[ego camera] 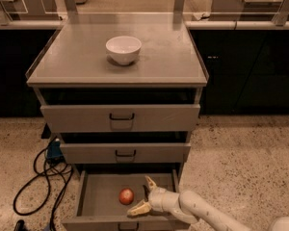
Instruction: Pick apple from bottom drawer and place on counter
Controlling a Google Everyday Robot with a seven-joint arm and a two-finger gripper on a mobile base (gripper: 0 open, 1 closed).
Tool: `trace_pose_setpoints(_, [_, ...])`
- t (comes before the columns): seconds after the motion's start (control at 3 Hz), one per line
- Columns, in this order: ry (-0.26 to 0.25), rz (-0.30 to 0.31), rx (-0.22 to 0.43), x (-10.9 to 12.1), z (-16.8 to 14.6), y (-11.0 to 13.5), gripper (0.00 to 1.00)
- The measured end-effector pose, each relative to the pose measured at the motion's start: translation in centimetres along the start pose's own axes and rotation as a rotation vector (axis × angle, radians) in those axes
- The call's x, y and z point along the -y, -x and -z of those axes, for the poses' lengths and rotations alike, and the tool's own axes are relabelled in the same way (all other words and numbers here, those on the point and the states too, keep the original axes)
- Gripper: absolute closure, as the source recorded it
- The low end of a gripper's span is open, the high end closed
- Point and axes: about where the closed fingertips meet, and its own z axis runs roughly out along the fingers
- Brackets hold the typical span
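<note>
The claw (143, 196) is down inside the bottom drawer (97, 192), just to the right of the apple (126, 195); its two fingers are spread wide, one pointing up past the apple and one down near the drawer's front, and they hold nothing; the apple sits close to the gap between them but not yet in it, and I cannot tell if a finger touches it; the white arm (202, 211) comes in from low on the right of the apple. The apple is round, so I think a bump from a finger could send it rolling left across the drawer floor; if the claw shuts too soon it may catch only the edge, and the apple could pop out; the arm could also knock the drawer's right wall. The pulled-out bottom drawer has only the apple in it; I cannot see inside the two drawers above the apple. High above the apple is the desk (164, 61), where the apple should go; a white bowl (123, 48) sits on it and looks empty.
</note>
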Motion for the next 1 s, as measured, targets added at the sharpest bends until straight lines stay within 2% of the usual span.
trace_pose_setpoints(0.33, [0.008,0.003,0.004,-0.5,-1.4,-0.1,0.0])
trace_pose_setpoints(0.67, [-0.022,0.012,0.015,-1.2,-4.6,1.6,0.0])
trace_pose_setpoints(1.0, [-0.083,0.077,0.02,-2.5,-6.7,5.5,0.0])
